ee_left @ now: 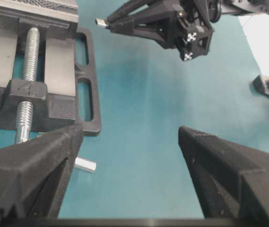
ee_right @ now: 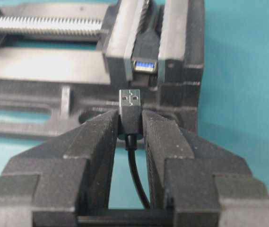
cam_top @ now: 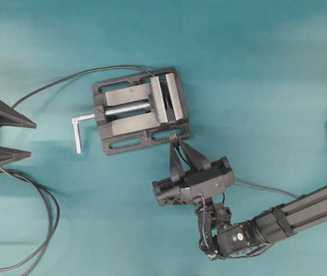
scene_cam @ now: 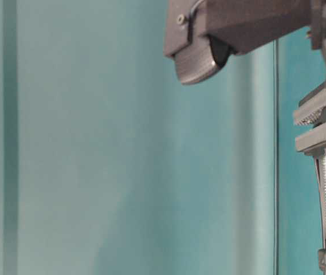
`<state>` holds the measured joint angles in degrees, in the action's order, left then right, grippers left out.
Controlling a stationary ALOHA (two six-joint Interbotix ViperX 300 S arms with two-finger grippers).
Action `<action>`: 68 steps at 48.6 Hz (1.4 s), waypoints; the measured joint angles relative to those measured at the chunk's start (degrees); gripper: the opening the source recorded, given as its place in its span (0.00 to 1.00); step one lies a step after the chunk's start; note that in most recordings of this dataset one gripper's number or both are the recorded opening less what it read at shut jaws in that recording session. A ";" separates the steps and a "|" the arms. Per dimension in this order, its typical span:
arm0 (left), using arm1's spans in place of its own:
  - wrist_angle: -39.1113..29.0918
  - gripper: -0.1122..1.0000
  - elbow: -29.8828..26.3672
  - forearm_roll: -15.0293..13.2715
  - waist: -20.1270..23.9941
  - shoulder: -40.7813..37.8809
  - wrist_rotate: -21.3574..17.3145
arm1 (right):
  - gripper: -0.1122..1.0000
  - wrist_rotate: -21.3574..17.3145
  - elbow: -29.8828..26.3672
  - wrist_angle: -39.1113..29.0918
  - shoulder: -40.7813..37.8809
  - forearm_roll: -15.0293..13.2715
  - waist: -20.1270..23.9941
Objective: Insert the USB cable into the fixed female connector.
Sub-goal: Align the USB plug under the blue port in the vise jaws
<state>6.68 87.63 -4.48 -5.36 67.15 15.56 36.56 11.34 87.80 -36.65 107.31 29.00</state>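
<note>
USB cable [ee_right: 130, 113] sat pinched by its plug in the right gripper [ee_right: 130, 124], metal tip poking out, lined up just short of the socket [ee_right: 145, 65] clamped in the vise [cam_top: 140, 109]. Left gripper [ee_left: 129, 165] wide open, holding nothing, parked well apart.

Table surface [cam_top: 255, 75] uniform teal; vise [cam_top: 123, 115] dark grey with paler grey jaw blocks, bright silver threaded screw [cam_top: 130, 108] and silver L-handle [cam_top: 78, 131]. Right gripper [ee_right: 130, 118] matte black with a grainy printed texture, the USB cable [ee_right: 130, 109] pinched between its fingers black with a silver metal plug tip; just beyond that tip the fixed female connector [ee_right: 145, 64] is black with a blue insert. Left gripper [ee_left: 129, 179] same matte black; white cross-shaped markings show on the black block [ee_left: 193, 40] behind the right gripper's fingers.
</note>
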 measured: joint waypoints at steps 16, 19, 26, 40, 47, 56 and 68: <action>-0.09 1.00 0.18 0.00 -0.09 0.00 0.00 | 0.30 0.00 -0.26 0.26 -0.09 0.62 -1.23; -0.09 1.00 0.18 0.00 0.00 0.00 0.00 | 0.30 0.00 -0.26 0.35 -0.18 0.97 -1.32; -0.09 1.00 0.18 0.00 -0.09 0.00 0.00 | 0.30 -0.09 -0.26 0.35 -0.26 0.97 -1.49; -0.09 1.00 0.26 0.00 -0.09 0.00 0.00 | 0.30 -0.18 -0.26 0.26 -0.26 0.97 -2.02; -0.18 1.00 0.35 0.00 -0.09 0.00 0.00 | 0.30 -0.18 -0.26 0.26 -0.26 0.97 -2.37; -0.18 1.00 0.35 0.00 -0.09 0.00 0.00 | 0.30 -0.18 -0.26 -0.26 -0.44 0.97 -2.72; -0.26 1.00 0.35 0.00 -0.09 0.00 0.00 | 0.30 -0.18 -0.44 -0.35 -0.88 0.97 -2.90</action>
<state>6.42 87.98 -4.48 -5.45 67.15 15.56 36.39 10.90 87.45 -37.53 108.28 26.10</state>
